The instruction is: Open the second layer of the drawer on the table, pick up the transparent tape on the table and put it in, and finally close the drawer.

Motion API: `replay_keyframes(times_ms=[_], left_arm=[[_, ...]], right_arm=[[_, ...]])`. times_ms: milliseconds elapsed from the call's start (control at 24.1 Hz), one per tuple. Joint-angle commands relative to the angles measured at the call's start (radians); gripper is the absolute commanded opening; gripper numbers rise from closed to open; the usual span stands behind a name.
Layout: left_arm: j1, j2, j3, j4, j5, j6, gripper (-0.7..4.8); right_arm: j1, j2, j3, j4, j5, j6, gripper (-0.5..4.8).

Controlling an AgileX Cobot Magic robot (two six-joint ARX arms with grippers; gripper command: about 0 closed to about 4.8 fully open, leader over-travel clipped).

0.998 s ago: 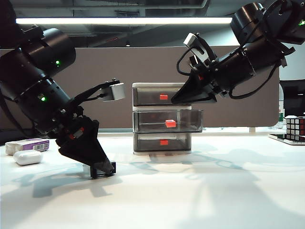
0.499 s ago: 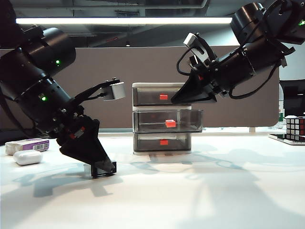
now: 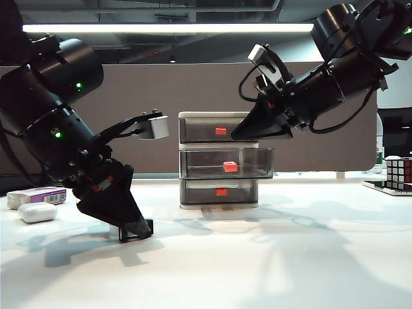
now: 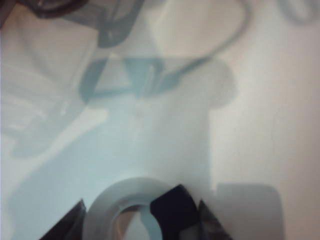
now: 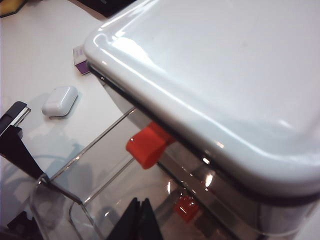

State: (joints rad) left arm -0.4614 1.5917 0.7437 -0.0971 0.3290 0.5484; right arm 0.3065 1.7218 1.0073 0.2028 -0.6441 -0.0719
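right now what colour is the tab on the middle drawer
Red-orange tab, clearest in the exterior view.

The drawer point(image 3: 219, 161) is a small unit with three smoky grey layers and an off-white top; it stands on the white bench point(image 3: 270, 257). The second layer point(image 3: 226, 163) is pulled out. The transparent tape point(image 4: 137, 210), a whitish ring with a black cutter, lies on the bench, left of the drawer.

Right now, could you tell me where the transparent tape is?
In the exterior view, the transparent tape lies on the table at lower left, between the left gripper's fingertips, left of the drawer.
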Motion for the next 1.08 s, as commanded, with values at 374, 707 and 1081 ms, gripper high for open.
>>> replay_keyframes(times_ms=[374, 707, 1081], left_arm=[[0.003, 0.000, -0.004, -0.024, -0.037, 0.019, 0.77], [0.003, -0.122, -0.004, -0.037, -0.060, 0.016, 0.77], [0.003, -0.165, -0.004, -0.045, -0.046, 0.018, 2.88]], right_arm=[[0.000, -0.004, 0.006, 0.011, -0.002, -0.004, -0.05], [0.000, -0.004, 0.006, 0.010, -0.002, -0.004, -0.05], [0.000, -0.004, 0.005, 0.007, -0.003, -0.004, -0.05]])
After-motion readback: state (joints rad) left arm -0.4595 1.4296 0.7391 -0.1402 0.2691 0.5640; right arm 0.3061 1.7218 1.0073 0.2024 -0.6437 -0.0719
